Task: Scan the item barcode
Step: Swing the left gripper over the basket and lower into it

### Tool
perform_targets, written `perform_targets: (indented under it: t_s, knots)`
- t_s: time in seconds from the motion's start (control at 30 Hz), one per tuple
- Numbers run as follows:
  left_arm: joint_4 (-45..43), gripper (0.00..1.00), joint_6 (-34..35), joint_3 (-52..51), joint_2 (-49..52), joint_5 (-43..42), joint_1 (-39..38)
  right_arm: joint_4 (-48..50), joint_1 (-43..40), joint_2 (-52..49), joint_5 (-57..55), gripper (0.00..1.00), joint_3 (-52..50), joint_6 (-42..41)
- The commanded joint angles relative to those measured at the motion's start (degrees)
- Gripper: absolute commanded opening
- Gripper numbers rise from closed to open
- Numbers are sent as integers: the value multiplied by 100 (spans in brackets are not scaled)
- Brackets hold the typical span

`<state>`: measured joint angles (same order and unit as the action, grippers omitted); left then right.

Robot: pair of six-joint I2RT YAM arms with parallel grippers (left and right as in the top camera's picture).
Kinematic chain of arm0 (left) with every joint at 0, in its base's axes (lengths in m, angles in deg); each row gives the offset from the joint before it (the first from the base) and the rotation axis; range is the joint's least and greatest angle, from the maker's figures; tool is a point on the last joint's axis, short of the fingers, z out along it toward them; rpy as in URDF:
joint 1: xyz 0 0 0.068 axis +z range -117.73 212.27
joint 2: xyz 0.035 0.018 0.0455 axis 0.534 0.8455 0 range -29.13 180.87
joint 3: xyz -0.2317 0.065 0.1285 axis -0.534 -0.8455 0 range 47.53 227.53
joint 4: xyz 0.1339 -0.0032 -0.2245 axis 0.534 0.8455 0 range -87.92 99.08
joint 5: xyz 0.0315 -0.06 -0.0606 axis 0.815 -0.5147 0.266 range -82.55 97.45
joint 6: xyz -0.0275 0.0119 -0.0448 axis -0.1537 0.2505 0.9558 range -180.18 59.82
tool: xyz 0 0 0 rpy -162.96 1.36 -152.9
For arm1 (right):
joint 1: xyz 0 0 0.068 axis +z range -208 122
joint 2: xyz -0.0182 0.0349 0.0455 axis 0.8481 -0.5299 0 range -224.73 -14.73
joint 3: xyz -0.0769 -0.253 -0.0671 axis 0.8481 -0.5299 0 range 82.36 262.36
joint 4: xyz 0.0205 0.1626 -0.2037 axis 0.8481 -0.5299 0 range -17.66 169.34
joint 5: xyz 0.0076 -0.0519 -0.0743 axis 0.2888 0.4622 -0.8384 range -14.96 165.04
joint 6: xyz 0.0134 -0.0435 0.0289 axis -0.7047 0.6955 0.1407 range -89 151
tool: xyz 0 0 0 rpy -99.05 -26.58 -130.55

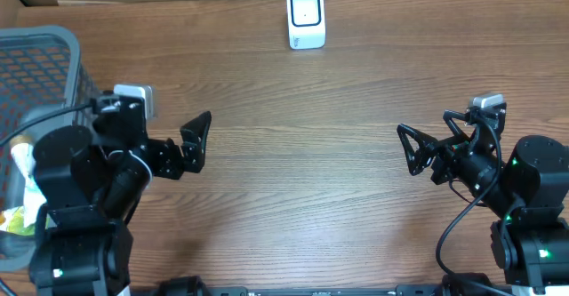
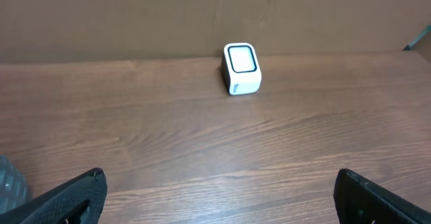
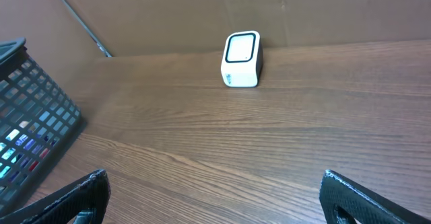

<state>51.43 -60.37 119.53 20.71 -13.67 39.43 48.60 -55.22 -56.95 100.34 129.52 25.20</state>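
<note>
A small white box-shaped barcode scanner (image 1: pixel 306 18) stands at the brown wooden worktop's (image 1: pixel 302 198) far edge, facing the black left hand (image 1: pixel 197 140) and right hand (image 1: pixel 407 149), both wide open and empty, presumably because the pale packaged items (image 1: pixel 25 185) lie unpicked in a grey mesh basket (image 1: pixel 44 40) left of the scanner.

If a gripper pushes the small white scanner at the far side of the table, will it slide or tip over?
The white scanner looks rigid and boxy, so it probably slides, not rolls. It stands upright on a small base, so a high push might tip it.
</note>
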Motion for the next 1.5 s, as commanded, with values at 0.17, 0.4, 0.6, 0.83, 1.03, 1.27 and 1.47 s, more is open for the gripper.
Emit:
perform_targets:
  t_s: [0.17, 0.4, 0.6, 0.83, 1.03, 1.27, 1.47]
  knots:
    - [579, 100, -118, 905, 457, -96, -4, -116, 42, 2, 50, 100, 210, 7]
    - [890, 100, -111, 1388, 898, -271, -4, -162, 42, 4, 247, 100, 210, -13]
    - [1032, 100, -114, 1388, 1088, -289, -4, -155, 42, 2, 708, 100, 210, -11]
    - [890, 99, -52, 1635, 1311, -140, -4, -120, 42, -92, 468, 100, 210, 26]
    - [1928, 100, 581, 3134, 2100, 1622, 0, -116, 42, -439, 431, 99, 210, 2]
    - [3244, 100, 1762, 4725, 2798, 3460, 391, -98, 42, -831, 431, 98, 210, 7]
    - [3814, 100, 2590, 4717, 2927, 3456, 1832, -87, 42, -984, 431, 98, 210, 15]
